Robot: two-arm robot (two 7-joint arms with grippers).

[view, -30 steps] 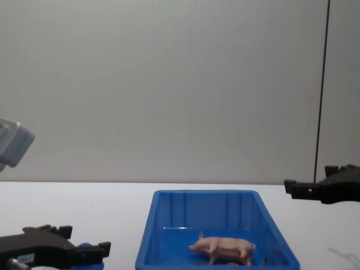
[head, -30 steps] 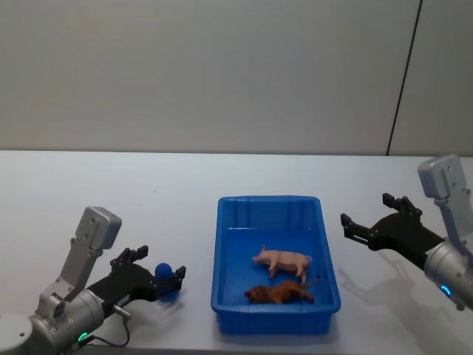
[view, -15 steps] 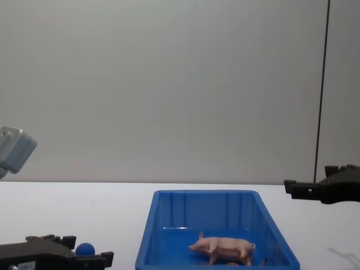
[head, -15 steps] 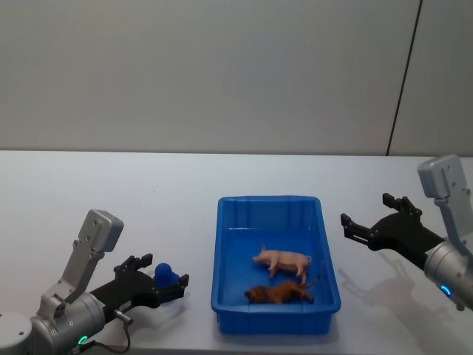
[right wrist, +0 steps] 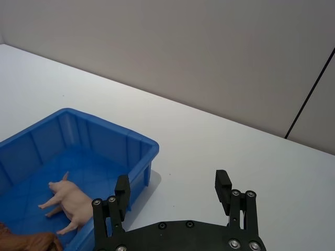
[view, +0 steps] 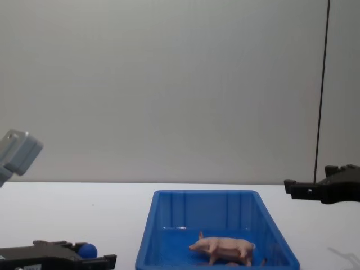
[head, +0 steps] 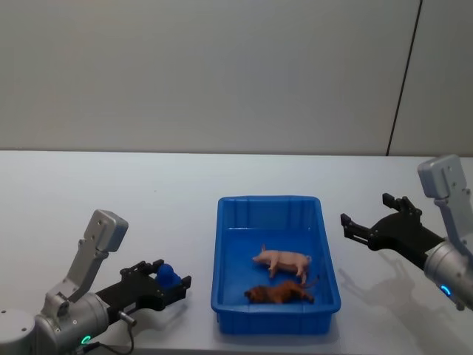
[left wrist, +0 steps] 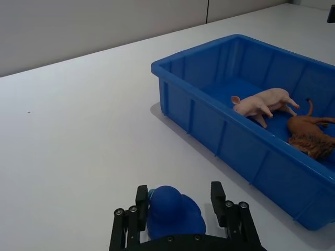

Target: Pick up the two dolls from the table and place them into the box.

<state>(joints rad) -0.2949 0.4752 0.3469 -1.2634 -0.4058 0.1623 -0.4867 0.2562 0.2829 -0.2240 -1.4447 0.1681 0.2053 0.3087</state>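
Already the pale pink pig [head: 281,260] and the brown four-legged animal [head: 280,294] lie inside the blue box [head: 275,204], the pig farther back, the brown one nearer the front wall. The blue round-headed figure [left wrist: 174,210] sits on the table [head: 111,200] between the spread fingers of the left gripper [head: 164,281], just short of the box's near side wall. Over the last second that gripper has moved forward and sunk toward the table, and the figure now rests low between fingers that stand apart from it, so the grasp reads as not yet made. The right gripper [head: 367,222] hangs open beyond the box's other side, unchanged. In the chest view the left gripper's body is cut off at the lower edge and the brown animal is mostly hidden behind the box's front wall.
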